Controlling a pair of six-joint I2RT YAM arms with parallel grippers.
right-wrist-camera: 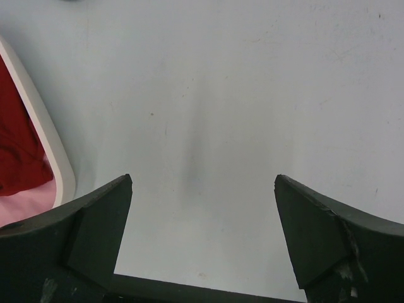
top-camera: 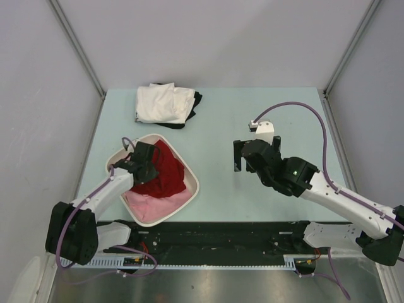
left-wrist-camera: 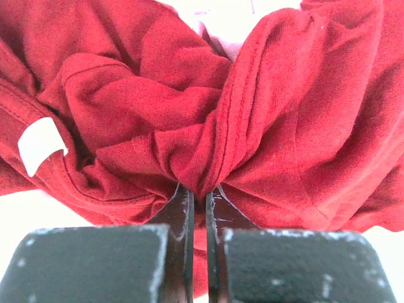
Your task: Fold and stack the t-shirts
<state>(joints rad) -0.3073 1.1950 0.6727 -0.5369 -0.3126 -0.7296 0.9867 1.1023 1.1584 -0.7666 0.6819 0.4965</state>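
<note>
Overhead, the left gripper (top-camera: 142, 163) sits in the basket (top-camera: 194, 183) on the dark red t-shirt (top-camera: 169, 172), atop the pink t-shirt (top-camera: 154, 202); the white t-shirt (top-camera: 161, 103) and black t-shirt (top-camera: 196, 99) lie farther back. Left wrist: its jaws pinch a red fold. Right wrist: the right gripper (right-wrist-camera: 202, 183) hangs spread over the table (right-wrist-camera: 252, 95).

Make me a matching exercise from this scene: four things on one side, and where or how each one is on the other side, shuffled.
1 dark red t-shirt
2 pink t-shirt
3 white t-shirt
4 right gripper

A open over bare table
B on the black t-shirt, far side
C pinched by the left gripper
D low in the basket, under the red one

Pairs: 1-C, 2-D, 3-B, 4-A
</note>
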